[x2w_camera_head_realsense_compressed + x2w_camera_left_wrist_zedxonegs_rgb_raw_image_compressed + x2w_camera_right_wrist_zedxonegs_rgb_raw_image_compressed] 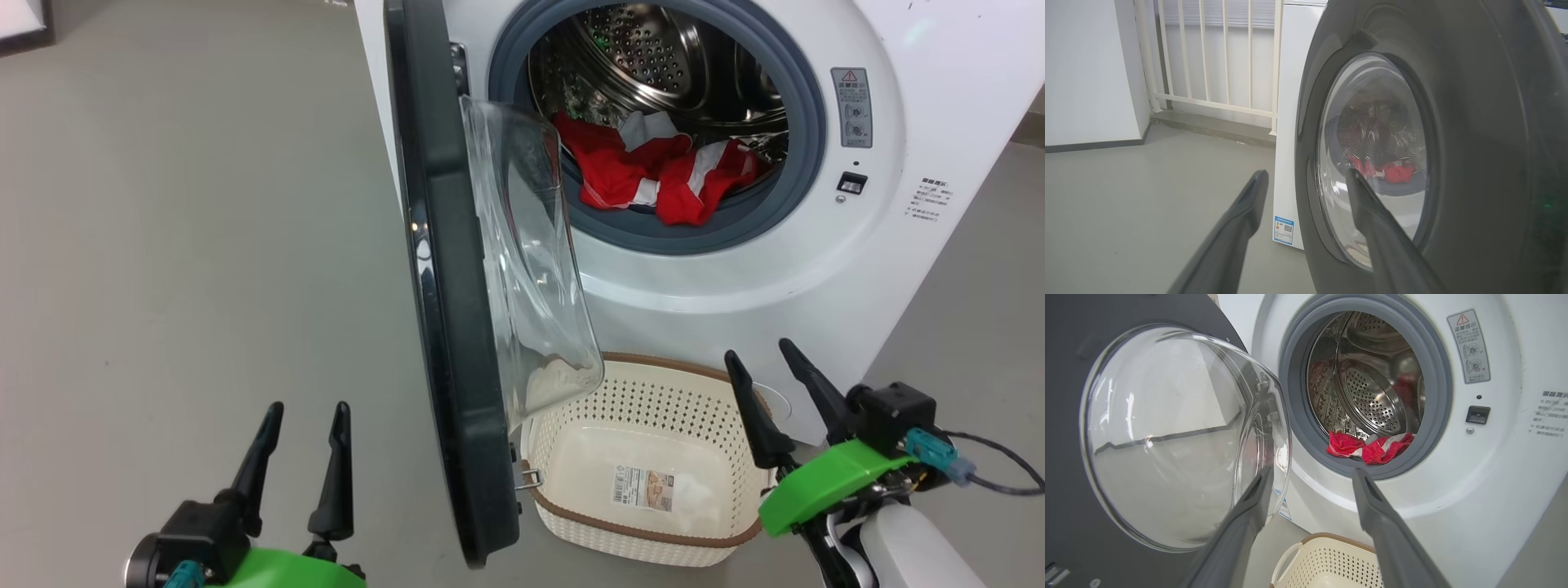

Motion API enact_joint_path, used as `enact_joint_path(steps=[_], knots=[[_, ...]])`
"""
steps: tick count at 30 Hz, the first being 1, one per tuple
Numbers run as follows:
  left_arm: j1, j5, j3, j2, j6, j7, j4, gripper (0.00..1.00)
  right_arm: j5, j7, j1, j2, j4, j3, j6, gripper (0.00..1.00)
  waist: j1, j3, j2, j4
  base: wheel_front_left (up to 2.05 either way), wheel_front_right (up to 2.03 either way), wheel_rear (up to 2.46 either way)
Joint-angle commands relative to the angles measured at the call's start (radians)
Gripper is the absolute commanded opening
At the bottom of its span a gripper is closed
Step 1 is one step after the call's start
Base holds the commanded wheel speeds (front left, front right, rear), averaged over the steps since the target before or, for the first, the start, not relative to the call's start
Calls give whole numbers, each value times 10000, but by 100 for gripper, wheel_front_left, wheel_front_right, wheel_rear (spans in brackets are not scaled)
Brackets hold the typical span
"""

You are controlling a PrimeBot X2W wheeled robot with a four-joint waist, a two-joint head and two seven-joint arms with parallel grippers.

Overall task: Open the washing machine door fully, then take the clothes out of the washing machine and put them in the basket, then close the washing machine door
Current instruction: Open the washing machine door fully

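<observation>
Left gripper (309,406), mine, hung low at the near left with its two dark fingers spread wide and gripping nothing; it was on the outer side of the washing machine door (441,245) and apart from it, above the grey floor (163,204). In my left wrist view these fingers pointed at the door's outer black face, and red cloth showed through the glass. My right gripper (758,349) was likewise spread and free of contact, poised over the right end of the basket (653,400) and near the white front of the washing machine (735,286). The door stood swung out on its hinge at the machine's left side, nearly edge-on to my head camera, with its clear glass bowl window (531,245) bulging toward the opening. The clothes (653,175), red with white and grey panels, lay heaped at the bottom of the perforated steel drum (653,57), their front edge resting on the grey rubber ring (804,122). The basket sat on the floor just before the machine, below the opening; its left end was overlapped by the door's lower edge in my head view, and a paper label (643,487) lay on its bottom. A warning sticker (851,106) was to the right of the ring.
</observation>
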Motion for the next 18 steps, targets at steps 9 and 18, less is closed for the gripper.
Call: enact_joint_path(steps=[9,18], knots=[[-35,61,396,104,42,-94,-159,100,-672,-117,558,344,-666,-624,65,100,0,-81,-1,-64,0,0,0],[-50,265,412,104,62,-94,-83,100,-725,-118,640,437,-629,-640,65,100,0,-145,-1,-44,0,0,0]])
